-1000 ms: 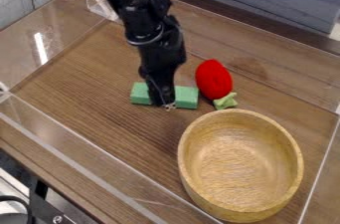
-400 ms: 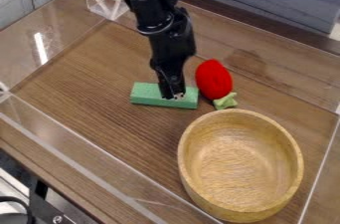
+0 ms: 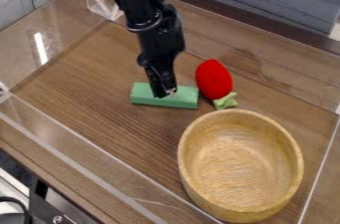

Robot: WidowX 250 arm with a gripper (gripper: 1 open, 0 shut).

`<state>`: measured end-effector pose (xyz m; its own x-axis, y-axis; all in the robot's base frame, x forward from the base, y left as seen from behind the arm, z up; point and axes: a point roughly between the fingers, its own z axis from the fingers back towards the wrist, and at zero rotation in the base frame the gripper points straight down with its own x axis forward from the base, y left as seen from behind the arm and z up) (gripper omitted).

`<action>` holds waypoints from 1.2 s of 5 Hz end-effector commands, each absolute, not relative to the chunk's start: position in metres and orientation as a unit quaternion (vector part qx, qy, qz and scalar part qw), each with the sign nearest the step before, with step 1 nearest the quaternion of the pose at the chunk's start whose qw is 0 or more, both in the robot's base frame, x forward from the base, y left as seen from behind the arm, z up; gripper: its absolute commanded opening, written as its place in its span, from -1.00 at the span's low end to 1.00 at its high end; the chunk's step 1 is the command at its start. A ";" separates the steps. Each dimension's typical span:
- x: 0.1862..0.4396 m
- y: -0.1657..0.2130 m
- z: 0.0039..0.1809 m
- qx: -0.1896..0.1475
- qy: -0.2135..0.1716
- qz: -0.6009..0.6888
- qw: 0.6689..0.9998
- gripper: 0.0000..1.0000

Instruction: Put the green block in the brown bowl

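Landmark: brown bowl [image 3: 241,165] | green block [image 3: 163,96]: on surface [image 3: 99,126], beyond bowl's left side | end effector [image 3: 162,90]: over block, released or clenched, cannot tell | step: likely securing block | next: confirm straddle, close, lift, carry bowlward

Wooden table [image 3: 80,113] with bowl [image 3: 241,166], block [image 3: 143,96]
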<state>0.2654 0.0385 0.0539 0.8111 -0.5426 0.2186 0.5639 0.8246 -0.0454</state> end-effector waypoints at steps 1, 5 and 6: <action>0.276 0.040 0.083 -0.040 -0.119 -0.304 0.944 -1.00; 0.266 0.040 0.063 -0.062 -0.100 -0.315 0.942 1.00; 0.261 0.044 0.046 -0.062 -0.090 -0.314 0.943 1.00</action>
<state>0.2565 0.0408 0.0398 0.7890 -0.5838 0.1914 0.6058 0.7912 -0.0837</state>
